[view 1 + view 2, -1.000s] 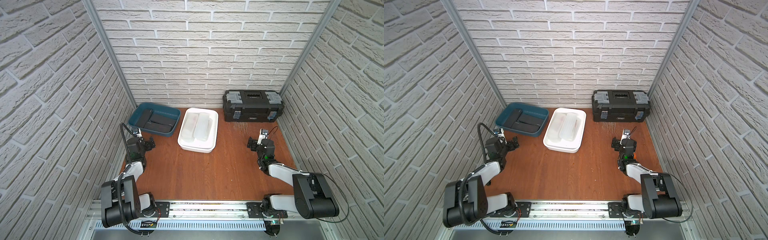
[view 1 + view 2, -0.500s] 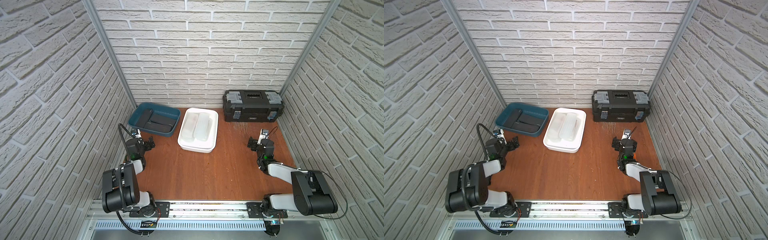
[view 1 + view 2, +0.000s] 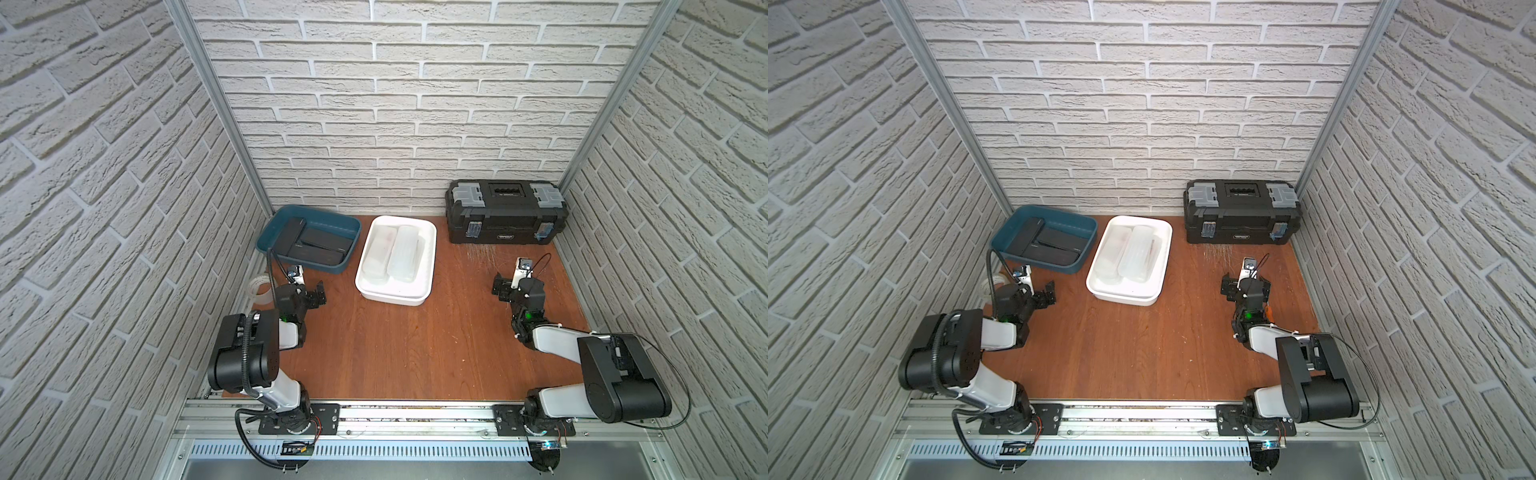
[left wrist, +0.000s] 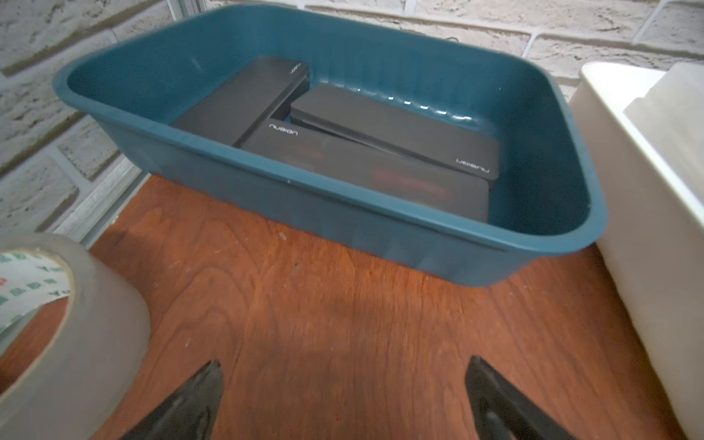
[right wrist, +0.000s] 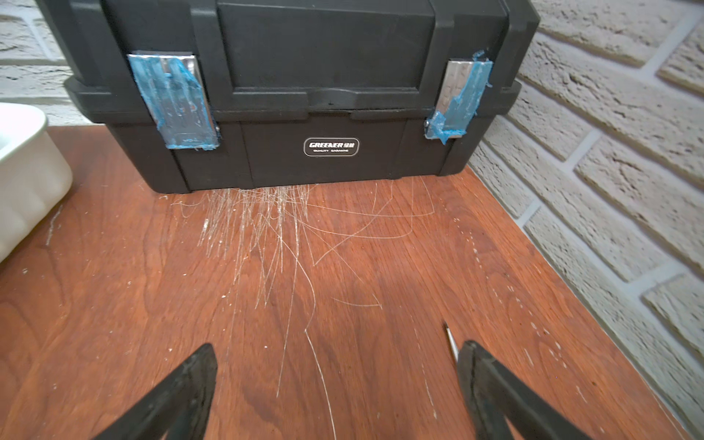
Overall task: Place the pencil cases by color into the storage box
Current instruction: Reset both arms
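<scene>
Black cases [image 4: 396,129] ahead of my spread, empty left gripper [image 4: 343,362] look stiff, slick, light; I'd pinch across their width.

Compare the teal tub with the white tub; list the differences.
Colour: the teal tub is dark blue-green, the white tub plain white. Contents: the teal tub holds black pencil cases, the white tub frosted white pencil cases. Place: the teal tub sits by the left wall, the white tub nearer the middle. Both are open, rounded tubs.
</scene>
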You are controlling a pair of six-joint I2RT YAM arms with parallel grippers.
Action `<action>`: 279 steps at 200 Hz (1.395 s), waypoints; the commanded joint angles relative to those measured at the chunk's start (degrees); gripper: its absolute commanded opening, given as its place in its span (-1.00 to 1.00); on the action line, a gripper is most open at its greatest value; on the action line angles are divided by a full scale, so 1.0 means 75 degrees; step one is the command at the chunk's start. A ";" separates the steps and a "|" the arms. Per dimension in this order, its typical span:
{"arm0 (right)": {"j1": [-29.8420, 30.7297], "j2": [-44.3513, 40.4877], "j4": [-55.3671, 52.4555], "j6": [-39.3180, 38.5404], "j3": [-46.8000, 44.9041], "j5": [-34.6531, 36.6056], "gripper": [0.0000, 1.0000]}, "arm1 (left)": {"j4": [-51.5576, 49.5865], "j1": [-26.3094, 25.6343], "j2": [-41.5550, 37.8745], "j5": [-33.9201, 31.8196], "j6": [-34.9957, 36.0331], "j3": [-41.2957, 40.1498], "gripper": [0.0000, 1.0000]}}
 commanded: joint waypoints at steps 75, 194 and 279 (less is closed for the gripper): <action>0.0102 0.0682 -0.0362 -0.0394 0.0688 -0.0570 0.99 | 0.0045 -0.0210 0.0018 -0.0481 0.0310 0.0507 0.97; 0.0032 0.0660 -0.0417 -0.0360 0.0711 -0.0723 0.99 | 0.0033 -0.0244 0.0006 -0.0508 0.0317 0.0507 0.96; 0.0022 0.0670 -0.0432 -0.0360 0.0716 -0.0746 0.99 | 0.0033 -0.0245 0.0006 -0.0512 0.0326 0.0515 0.97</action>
